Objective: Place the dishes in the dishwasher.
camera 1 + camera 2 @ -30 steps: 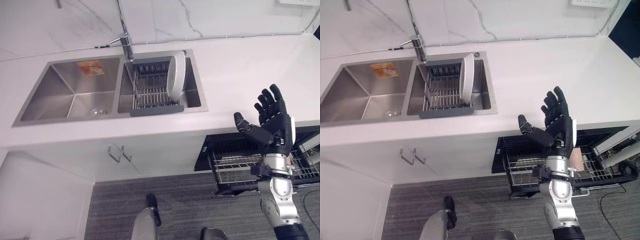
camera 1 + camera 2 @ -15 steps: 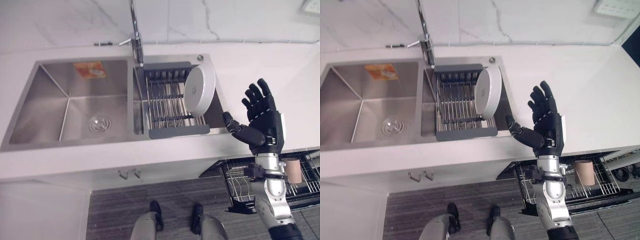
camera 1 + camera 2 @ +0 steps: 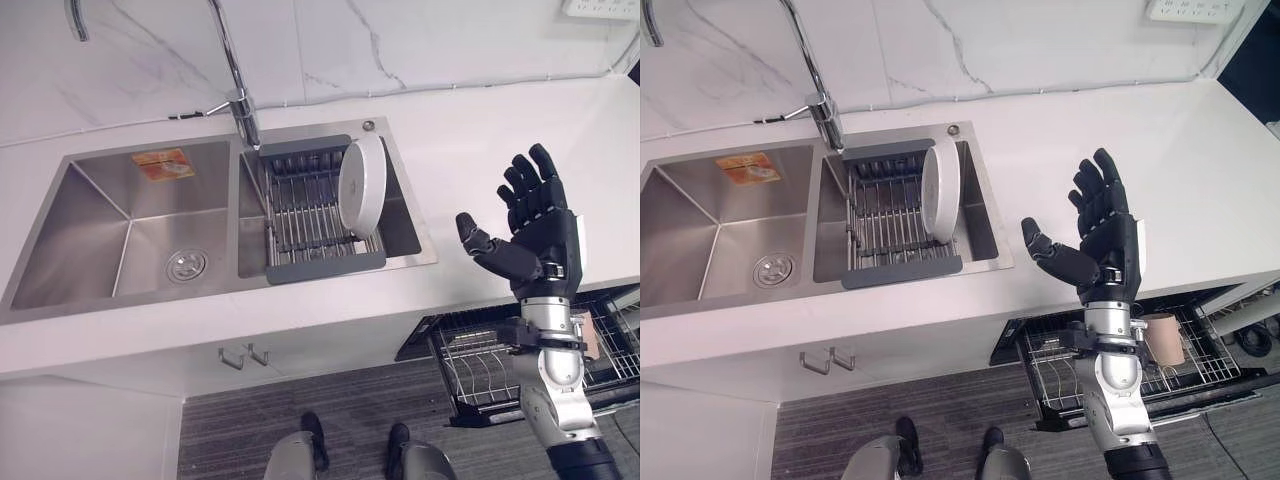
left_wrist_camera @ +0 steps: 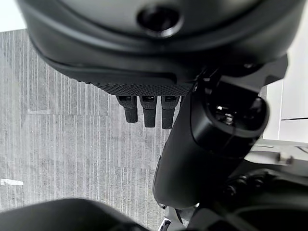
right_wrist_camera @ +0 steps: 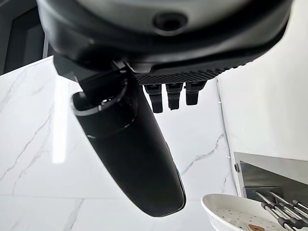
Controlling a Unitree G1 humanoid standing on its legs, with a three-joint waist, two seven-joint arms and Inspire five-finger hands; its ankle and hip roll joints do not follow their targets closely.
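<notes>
Grey floor (image 3: 300, 410): ribbed covering runs below the cabinets, nearest the robot.
Left hand (image 4: 147, 108): hangs over that floor in its wrist view, fingers straight and holding nothing.
Right hand (image 3: 535, 235): raised over the front edge of the white counter (image 3: 480, 140), palm turned toward the sink, fingers spread and straight, thumb stuck out toward the plate; nothing in it.
Dishwasher rack (image 3: 1060, 365): wire basket pulled out below the counter on the robot's right, partly behind the right arm.
Brown cup (image 3: 1162, 338): sits in that rack, to the right of the arm.
Cabinet handles (image 3: 245, 356): 2 small metal pulls on the white cabinet front under the sink.
Sink (image 3: 120, 225): stainless steel, 2 basins side by side; the left basin holds a round drain (image 3: 186, 265) and an orange label (image 3: 161, 164) on its far wall.
Drying rack (image 3: 310, 215): grey frame with metal bars, set in the right basin.
White plate (image 3: 362, 185): stands on edge at the right end of the drying rack, well apart from the right hand.
Faucet (image 3: 232, 75): tall metal neck rising from behind the divider between the basins.
Back wall (image 3: 420, 35): white marble with grey veins, a white outlet (image 3: 1185, 10) at the far right.
</notes>
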